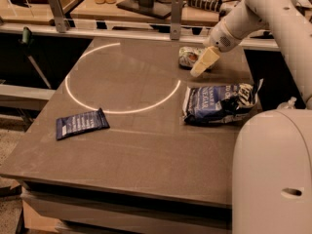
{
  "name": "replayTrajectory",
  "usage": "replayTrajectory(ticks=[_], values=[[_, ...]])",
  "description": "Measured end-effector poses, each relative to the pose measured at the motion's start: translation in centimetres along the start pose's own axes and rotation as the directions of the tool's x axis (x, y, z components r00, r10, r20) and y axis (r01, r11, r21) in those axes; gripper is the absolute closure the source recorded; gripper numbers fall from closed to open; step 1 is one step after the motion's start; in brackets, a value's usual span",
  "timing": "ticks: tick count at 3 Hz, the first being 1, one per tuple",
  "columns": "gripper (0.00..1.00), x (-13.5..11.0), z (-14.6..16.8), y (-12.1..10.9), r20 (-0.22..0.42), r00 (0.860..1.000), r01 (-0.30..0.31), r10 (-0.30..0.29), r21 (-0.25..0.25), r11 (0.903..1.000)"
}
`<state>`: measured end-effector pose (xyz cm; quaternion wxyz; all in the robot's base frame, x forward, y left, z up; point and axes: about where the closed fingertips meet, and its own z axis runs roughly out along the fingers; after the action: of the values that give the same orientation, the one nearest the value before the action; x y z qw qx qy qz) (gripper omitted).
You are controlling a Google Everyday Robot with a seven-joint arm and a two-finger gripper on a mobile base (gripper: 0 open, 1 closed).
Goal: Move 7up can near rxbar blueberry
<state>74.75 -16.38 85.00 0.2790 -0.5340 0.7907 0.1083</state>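
Observation:
The 7up can (pixel 189 56) lies on its side at the back right of the table, with a white-and-green label and a small red mark. My gripper (pixel 204 63) comes down from the upper right on the white arm and covers the can's right end. I cannot tell whether it touches the can. The rxbar blueberry (pixel 81 123), a flat dark blue wrapper, lies at the front left of the table, far from the can.
A puffy dark blue-and-white chip bag (pixel 219 103) lies at the right, just in front of the can. A bright ring of light (pixel 122 110) marks the table top (pixel 146 150). A rail with posts (pixel 176 16) runs behind the table. My white body (pixel 273 174) fills the lower right.

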Motion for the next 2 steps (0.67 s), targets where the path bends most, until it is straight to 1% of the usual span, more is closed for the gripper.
replayTrajectory(ticks=[1, 2], values=[[0.39, -1.1, -0.3, 0.4, 0.022, 0.999, 0.05, -0.049, -0.019, 0.9986], [0.63, -3.4, -1.0, 2.2, 0.048, 0.991, 0.127, -0.124, -0.049, 0.9907]])
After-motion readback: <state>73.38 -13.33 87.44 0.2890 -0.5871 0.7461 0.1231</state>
